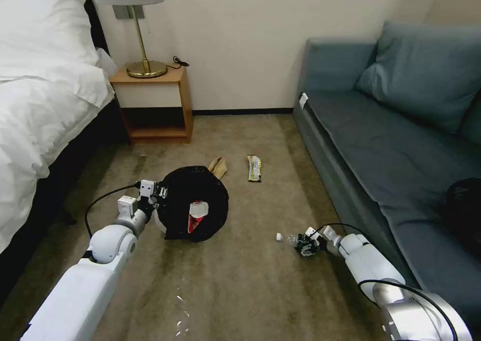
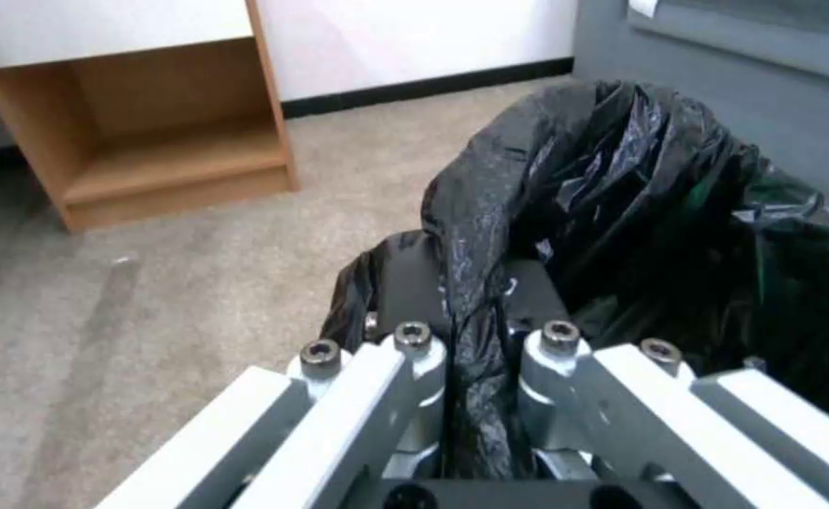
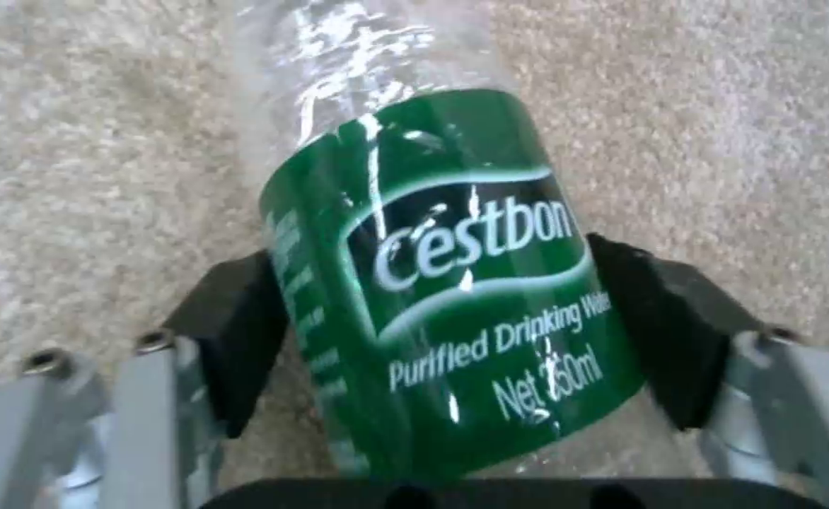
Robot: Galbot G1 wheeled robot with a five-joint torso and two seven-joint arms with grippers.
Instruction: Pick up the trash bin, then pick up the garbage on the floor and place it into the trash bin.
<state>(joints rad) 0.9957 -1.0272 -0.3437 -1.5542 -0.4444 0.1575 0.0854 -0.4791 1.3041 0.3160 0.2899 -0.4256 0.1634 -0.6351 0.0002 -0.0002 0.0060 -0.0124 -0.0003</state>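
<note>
A: Where's the bottle point(image 3: 453, 283) relative to the right tool point(image 1: 306, 244)?

B: Between its pads point(image 3: 235, 332), which are closing at the green label, long axis running straight out ahead, cap point(image 1: 278, 237) farthest off.

A: And the trash bin point(image 1: 193, 208)?

B: Well apart, toward the left tool point(image 1: 161, 193), which is clamped on its bag-covered rim.
</note>
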